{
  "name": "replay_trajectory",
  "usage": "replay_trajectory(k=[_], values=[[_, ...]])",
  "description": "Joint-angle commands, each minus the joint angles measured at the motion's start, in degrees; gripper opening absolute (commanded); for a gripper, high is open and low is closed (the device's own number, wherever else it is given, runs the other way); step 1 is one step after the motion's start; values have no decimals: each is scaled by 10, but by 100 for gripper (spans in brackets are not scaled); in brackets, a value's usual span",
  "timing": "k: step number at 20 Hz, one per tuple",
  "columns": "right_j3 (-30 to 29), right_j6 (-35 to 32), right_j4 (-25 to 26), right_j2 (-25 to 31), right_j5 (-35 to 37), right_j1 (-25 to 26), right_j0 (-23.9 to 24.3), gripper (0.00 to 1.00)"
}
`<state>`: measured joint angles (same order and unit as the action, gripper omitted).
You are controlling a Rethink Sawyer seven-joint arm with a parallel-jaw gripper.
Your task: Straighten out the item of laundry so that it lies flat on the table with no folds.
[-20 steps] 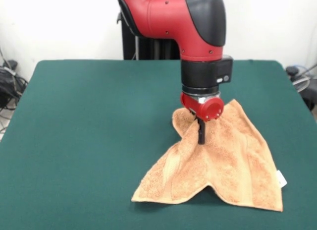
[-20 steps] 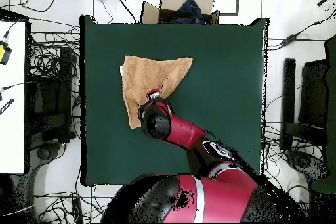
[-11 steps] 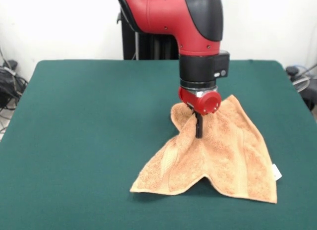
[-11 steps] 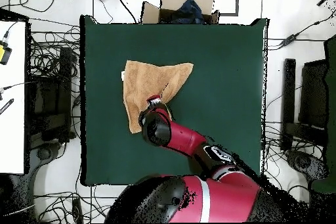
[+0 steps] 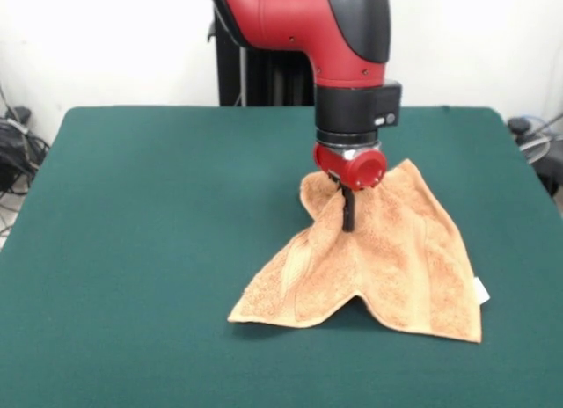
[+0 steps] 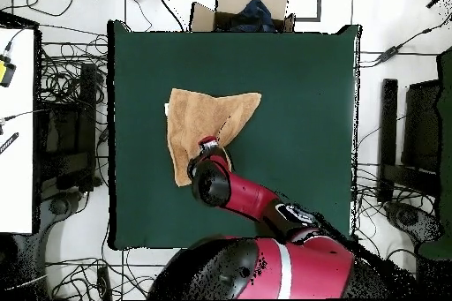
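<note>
Roughly, by count and place:

Count: one towel (image 5: 387,258), one hand (image 5: 348,216), one arm (image 5: 308,25), one surface (image 5: 158,214); one white tag (image 5: 481,291) on the towel.

Towel: orange-tan terry, on the green surface, right of centre in the front view; in the overhead view (image 6: 201,119) it sits toward the left half of the surface (image 6: 291,139).

Lie of the towel: not flat. Its far part is gathered up into a bunched peak at the hand. From there two flaps spread toward the near edge, one ending in a corner at lower left, the other in a corner at lower right, with a notch between them.

Tag: at the towel's right edge, near the lower right corner.

Hand: black fingers below a red wrist, pointing down at a slight tilt, closed on the bunched fold at the towel's top; the tips are half sunk in cloth, so the exact pinch point is hard to make out.

Towel against hand: the peak touches the fingers; the rest fans out in front of the hand.

Overhead: the hand (image 6: 209,145) is over the towel's lower edge.
</note>
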<state>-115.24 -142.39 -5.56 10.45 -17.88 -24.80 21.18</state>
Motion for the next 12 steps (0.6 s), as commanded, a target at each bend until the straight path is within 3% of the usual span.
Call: replay_trajectory(k=[1,7,8,12], values=[[-68,-84,23,25,26,50,5,0],[-72,-82,26,25,25,49,10,0],[-74,-88,23,23,18,49,8,100],[-80,-75,51,43,25,43,33,100]])
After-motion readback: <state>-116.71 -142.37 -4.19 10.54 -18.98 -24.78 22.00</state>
